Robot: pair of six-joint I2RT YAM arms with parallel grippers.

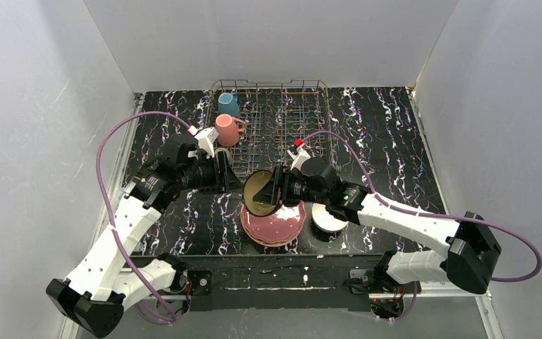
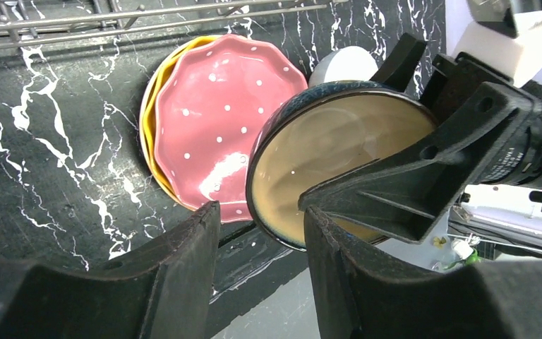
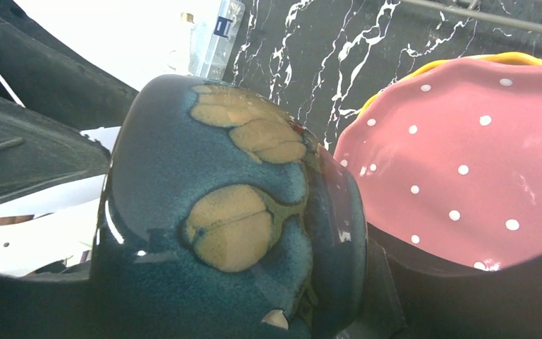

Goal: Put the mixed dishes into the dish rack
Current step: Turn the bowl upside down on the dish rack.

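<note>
The left gripper [image 2: 260, 212] stands with its jaws apart and nothing between them: it is released. Beyond this gripper, slightly to its right, is the dish rack [image 1: 282, 113], a grey wire basket with rows of upright tines. The rack corner nearest the left gripper holds a pink mug [image 1: 226, 131] and, farther back, a teal mug [image 1: 228, 104].

Directly ahead of the left fingertips, just off them, is the dark-blue bowl [image 2: 317, 155]. It is raised off the table [image 1: 388, 134] and tipped on edge, with its opening facing the left gripper. The interior is glossy tan. The rim and outer wall carry a dark-blue glaze with irregular tan patches.

The right gripper [image 1: 273, 191] is clamped on the wall of this bowl. One finger lies across the tan interior and the other stands behind the outer wall.

Below the right gripper and the held bowl lies a pink plate [image 2: 219, 120] with a scalloped rim and white dots. It rests on a yellow plate [image 2: 155, 92], of which only the rim shows. The stack sits on the table, which is black with white veins. Under the right wrist, just beside the stack, a white bowl [image 1: 327, 219] stands on the table, outside the rack.
</note>
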